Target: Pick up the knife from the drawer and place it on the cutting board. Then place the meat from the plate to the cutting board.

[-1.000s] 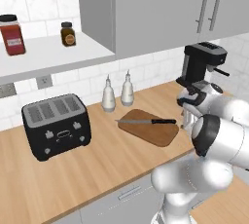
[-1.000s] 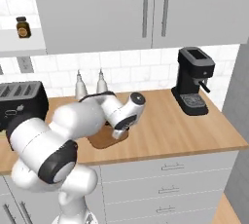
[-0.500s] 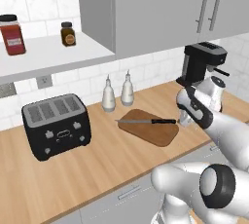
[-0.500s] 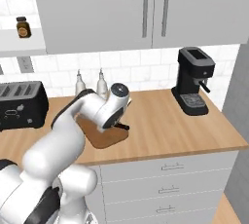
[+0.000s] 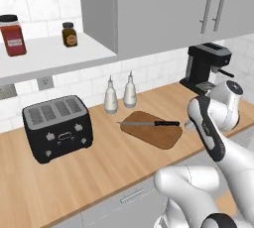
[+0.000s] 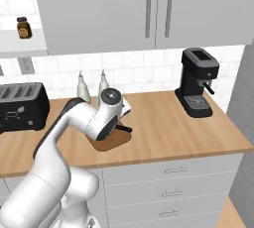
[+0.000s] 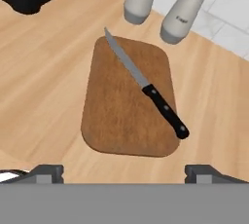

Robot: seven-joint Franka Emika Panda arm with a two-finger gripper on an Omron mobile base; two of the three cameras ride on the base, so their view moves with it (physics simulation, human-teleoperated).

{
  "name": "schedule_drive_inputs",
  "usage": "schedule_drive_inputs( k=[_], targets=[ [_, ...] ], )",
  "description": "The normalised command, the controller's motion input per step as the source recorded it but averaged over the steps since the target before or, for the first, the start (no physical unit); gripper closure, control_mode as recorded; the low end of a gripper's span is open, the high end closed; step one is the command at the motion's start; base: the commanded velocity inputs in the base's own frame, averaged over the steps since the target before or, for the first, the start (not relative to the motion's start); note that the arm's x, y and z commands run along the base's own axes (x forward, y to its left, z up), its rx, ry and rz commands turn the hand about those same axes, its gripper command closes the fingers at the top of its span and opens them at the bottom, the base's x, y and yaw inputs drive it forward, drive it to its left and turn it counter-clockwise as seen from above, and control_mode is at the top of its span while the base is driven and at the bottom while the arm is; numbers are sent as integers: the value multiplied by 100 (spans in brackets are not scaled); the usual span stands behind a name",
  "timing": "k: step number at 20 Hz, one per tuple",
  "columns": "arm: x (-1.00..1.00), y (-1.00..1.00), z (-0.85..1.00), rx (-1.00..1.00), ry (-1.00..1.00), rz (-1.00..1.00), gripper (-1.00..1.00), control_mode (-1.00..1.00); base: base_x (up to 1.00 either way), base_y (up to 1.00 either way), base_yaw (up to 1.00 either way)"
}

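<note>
1. The cutting board [image 7: 126, 106] is coloured a warm mid-brown with faint wood grain.
2. The knife [image 7: 146, 85] is shown with a silver blade and a black handle.
3. The counter [image 7: 44, 72] is rendered in pale tan wood.
4. The two shakers [image 7: 160, 4] are finished in light grey.
5. The toaster [image 5: 57, 127] and coffee machine [image 6: 197, 82] are coloured black.
</note>
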Motion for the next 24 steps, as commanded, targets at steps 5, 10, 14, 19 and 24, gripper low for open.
schedule_drive_inputs(
  k=[5,10,14,19,24],
  targets=[
    [0,34,34,5,-3,-19,-100,100,-4,6,-5],
    [0,0,0,0,0,0,-100,100,-74,10,-26],
    [0,0,0,0,0,0,-100,100,-100,0,-26],
    [0,0,0,0,0,0,-100,100,-100,16,-4],
    [0,0,0,0,0,0,-100,100,-100,66,6]
  ],
)
